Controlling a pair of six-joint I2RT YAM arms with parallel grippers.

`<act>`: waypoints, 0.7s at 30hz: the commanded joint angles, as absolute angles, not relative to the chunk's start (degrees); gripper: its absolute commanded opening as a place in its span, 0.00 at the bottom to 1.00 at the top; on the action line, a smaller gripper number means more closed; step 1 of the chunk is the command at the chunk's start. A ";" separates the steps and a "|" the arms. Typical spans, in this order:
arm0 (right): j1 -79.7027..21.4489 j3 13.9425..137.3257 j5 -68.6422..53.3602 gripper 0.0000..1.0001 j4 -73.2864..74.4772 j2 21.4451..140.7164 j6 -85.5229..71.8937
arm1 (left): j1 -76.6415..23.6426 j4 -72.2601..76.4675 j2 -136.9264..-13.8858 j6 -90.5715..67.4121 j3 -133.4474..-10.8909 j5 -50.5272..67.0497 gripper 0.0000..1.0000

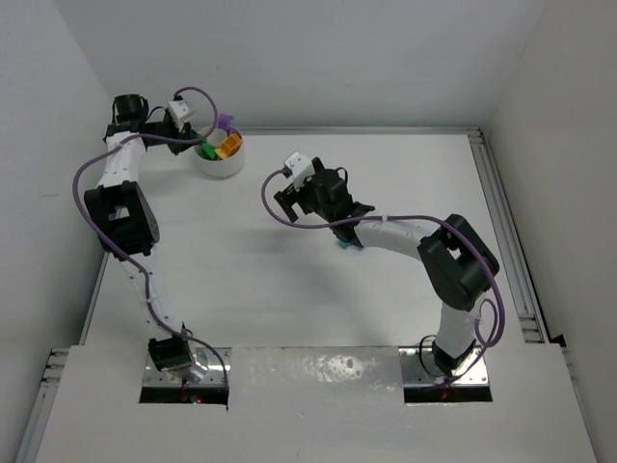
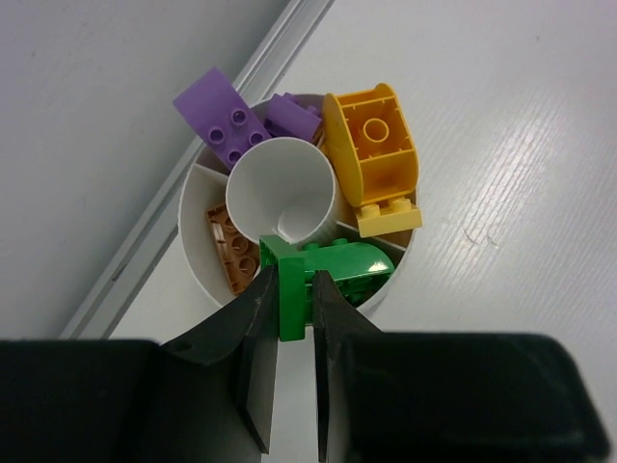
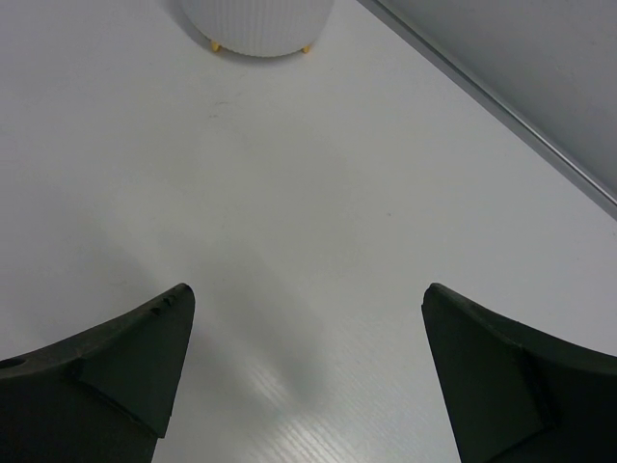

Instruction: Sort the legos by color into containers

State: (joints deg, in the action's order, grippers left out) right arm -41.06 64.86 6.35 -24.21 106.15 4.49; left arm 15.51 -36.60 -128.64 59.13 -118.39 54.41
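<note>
Held green brick (image 2: 285, 262): small, glossy and blocky, clamped edge-on between the narrowed fingers of the left gripper (image 2: 291, 301). It sits at the near rim of the bowl (image 2: 196, 258), just beside the compartment containing a curved green brick (image 2: 352, 265). Its long axis points toward the bowl's centre cup. The right gripper (image 3: 307, 309) is spread wide, holds nothing, and is well apart from the bowl.

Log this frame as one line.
left gripper: shut on small green plastic lego brick, over round white plastic divided bowl | right gripper: open, above table | small teal brick: on table, unsorted
</note>
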 commanded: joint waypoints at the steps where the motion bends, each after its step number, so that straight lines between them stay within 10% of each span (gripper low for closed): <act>1: -40.96 67.50 5.01 0.99 -24.70 103.10 4.31 | 16.26 -38.23 -128.50 61.96 -116.72 53.96 0.00; 21: -40.96 67.41 4.04 0.99 -23.82 103.01 5.62 | 17.23 -34.80 -127.53 58.88 -114.26 56.60 0.00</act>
